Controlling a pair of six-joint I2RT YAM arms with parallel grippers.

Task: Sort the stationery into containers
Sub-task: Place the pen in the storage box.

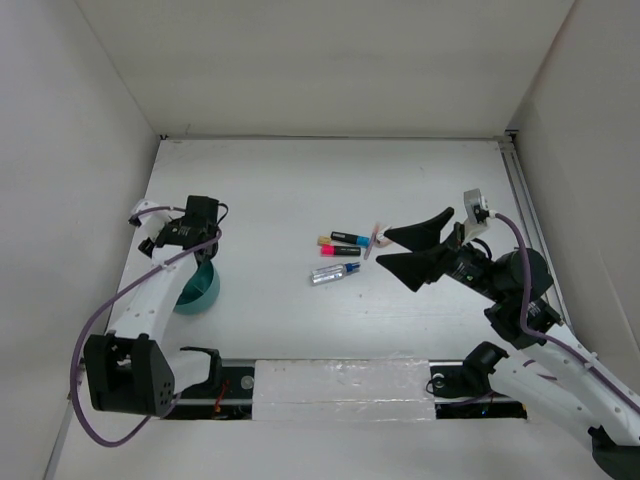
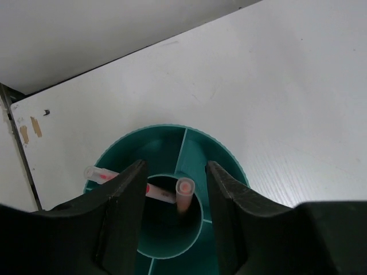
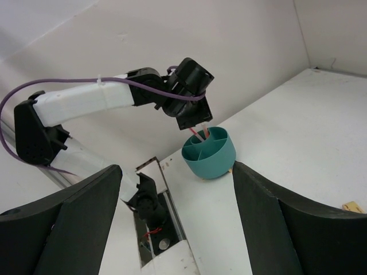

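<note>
We see two pinkish sticks standing in the teal cup, directly under our left claw.
The left claw hangs open, its fingers either side of the cup's middle. Our right claw also gapes, with the markers and pen on the table far below it.

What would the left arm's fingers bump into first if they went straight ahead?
Probably the pinkish stick standing in the teal cup's middle pocket, right between the open left fingers. Depth is hard to judge; otherwise the cup's inner walls.

Left hand parted, right hand spread
</note>
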